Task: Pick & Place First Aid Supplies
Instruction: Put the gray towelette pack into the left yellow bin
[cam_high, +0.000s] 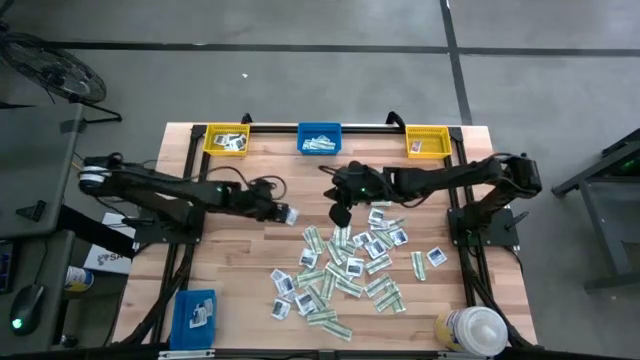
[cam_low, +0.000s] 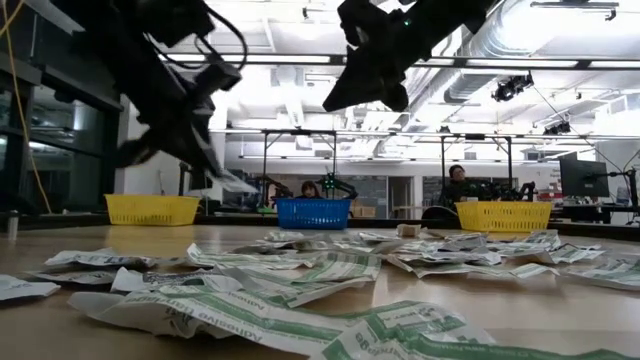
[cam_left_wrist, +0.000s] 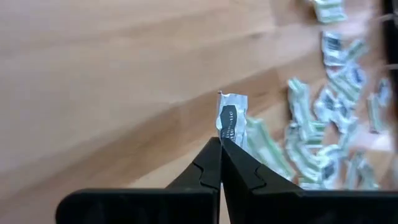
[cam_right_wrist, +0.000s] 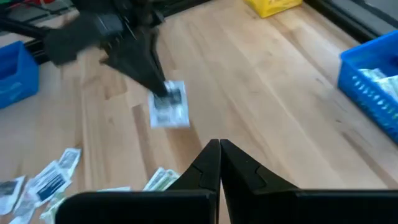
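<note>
Closest to the low camera lies a green-and-white strip (cam_low: 250, 318), with more packets strewn behind it across the table (cam_low: 560, 310). We see both arms hanging above that litter, and three bins on the far edge — yellow (cam_low: 152, 209), blue (cam_low: 313, 212), yellow (cam_low: 503, 215). Height off the wood is what this view gives us.

From above, we place things: the pile (cam_high: 345, 270) sits right of centre, the left gripper (cam_high: 283, 212) just beside its near edge, the right gripper (cam_high: 340, 214) over the pile's top. We judge the left arm is lifted to carry toward a bin.

Left wrist: the fingers are clenched on one white packet (cam_left_wrist: 231, 118), pinched by its lower edge so it stands clear of the wood — here the print is legible as dark marks.

Right wrist: the right gripper (cam_right_wrist: 219, 146) is clenched with nothing in it, and it watches the left gripper (cam_right_wrist: 163, 94) with its packet (cam_right_wrist: 169, 106) dangling — we read this as waiting its turn.
</note>
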